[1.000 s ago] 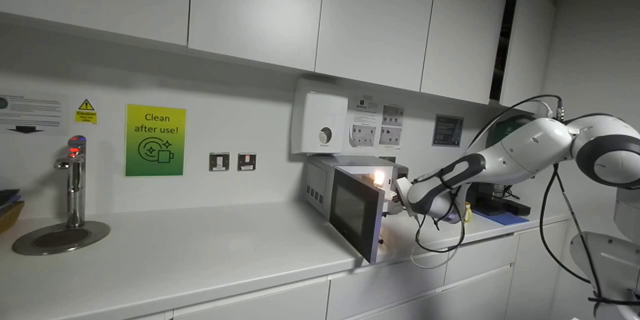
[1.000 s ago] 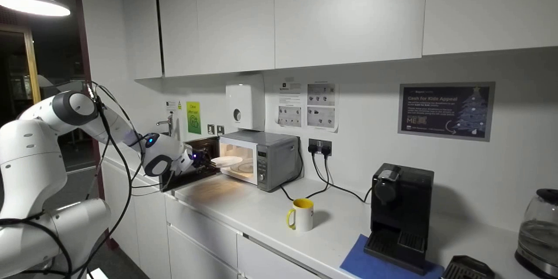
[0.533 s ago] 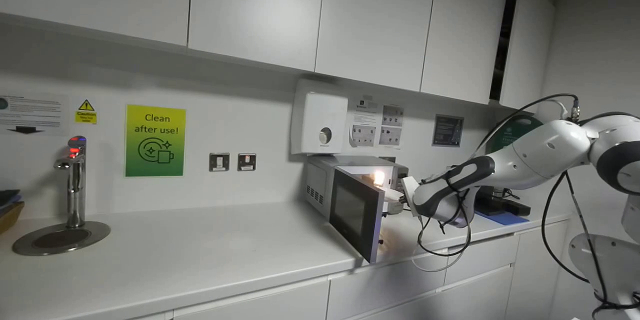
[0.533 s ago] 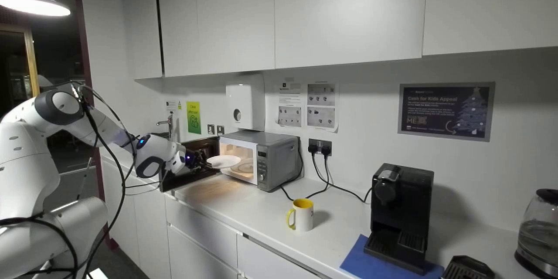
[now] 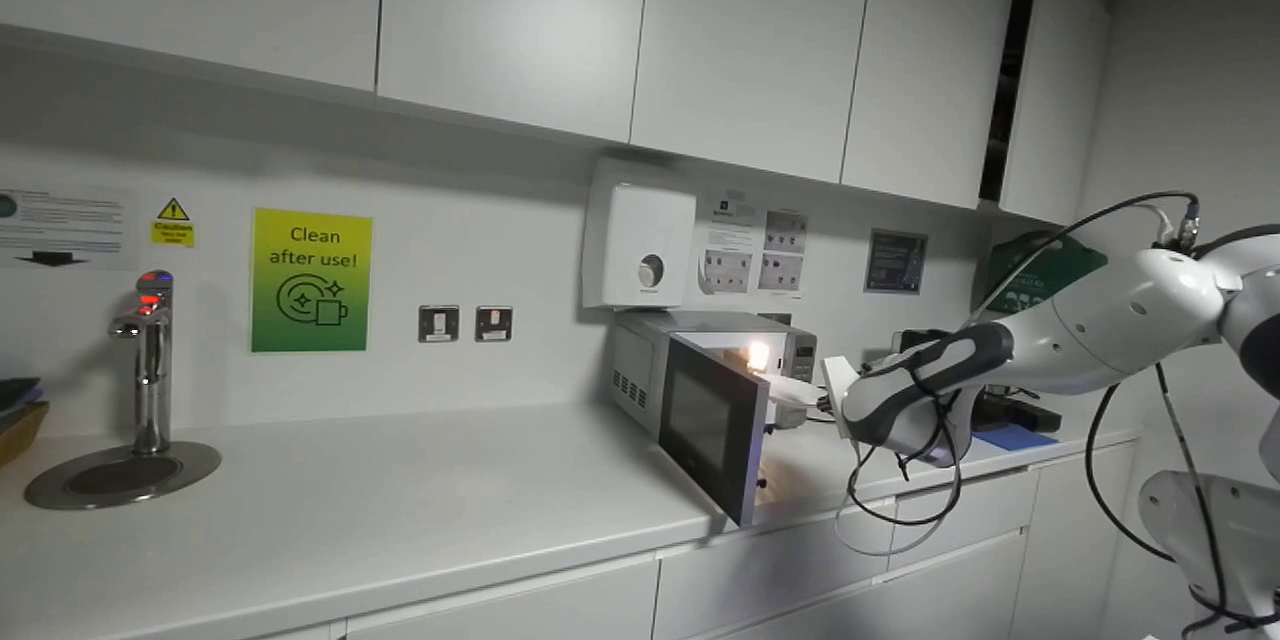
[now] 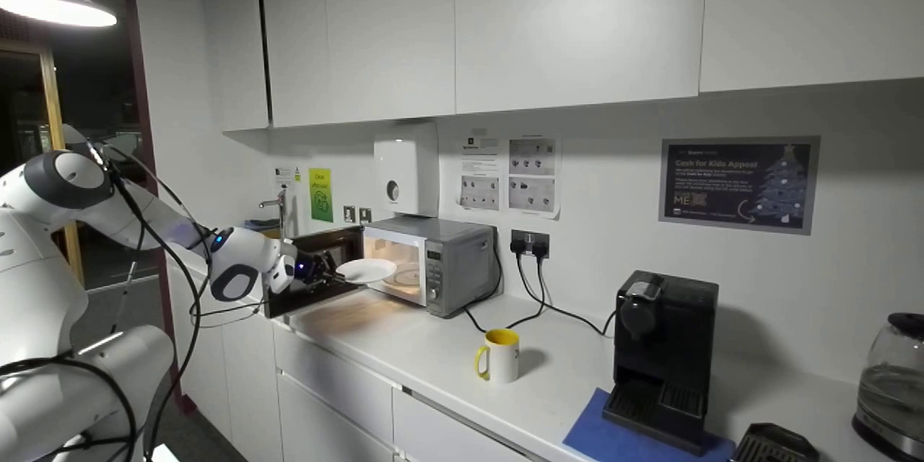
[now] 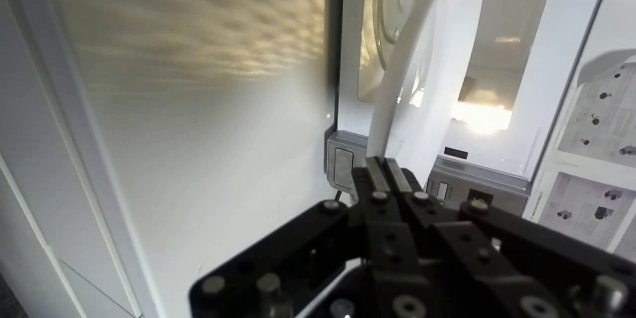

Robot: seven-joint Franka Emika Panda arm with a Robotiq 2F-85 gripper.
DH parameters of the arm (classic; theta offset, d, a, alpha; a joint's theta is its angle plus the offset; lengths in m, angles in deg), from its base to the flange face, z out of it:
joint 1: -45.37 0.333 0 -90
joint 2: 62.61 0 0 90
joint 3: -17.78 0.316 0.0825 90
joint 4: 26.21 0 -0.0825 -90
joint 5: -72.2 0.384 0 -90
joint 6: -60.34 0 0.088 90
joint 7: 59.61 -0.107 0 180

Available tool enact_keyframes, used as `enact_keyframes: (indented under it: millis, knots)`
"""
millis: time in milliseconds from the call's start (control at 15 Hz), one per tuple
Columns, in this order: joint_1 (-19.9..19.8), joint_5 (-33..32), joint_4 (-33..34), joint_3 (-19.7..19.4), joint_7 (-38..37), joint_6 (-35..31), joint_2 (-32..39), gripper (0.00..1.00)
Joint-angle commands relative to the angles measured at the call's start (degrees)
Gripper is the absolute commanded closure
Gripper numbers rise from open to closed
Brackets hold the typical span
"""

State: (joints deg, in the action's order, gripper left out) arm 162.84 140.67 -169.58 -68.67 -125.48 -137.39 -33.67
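Now a plate (image 6: 367,271) is pinched by the hand (image 7: 385,174) before the lit microwave (image 6: 440,267)! Its door (image 5: 708,425) is swung wide.

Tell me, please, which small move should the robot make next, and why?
I would probably draw the white plate slightly farther from the microwave oven. The jaws are shut on its rim, it has moved outward over the last second, and it is still close to the lit cavity, near the open microwave door.
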Motion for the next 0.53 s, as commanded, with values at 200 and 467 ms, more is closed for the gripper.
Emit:
enact_keyframes:
  millis: [200,467]
  knots:
    - [7.13,4.57,-4.56,-5.46,-3.76,-1.24,6.6,0.99]
    - [7.89,7.39,-6.45,-5.65,-2.93,-1.21,8.48,0.99]
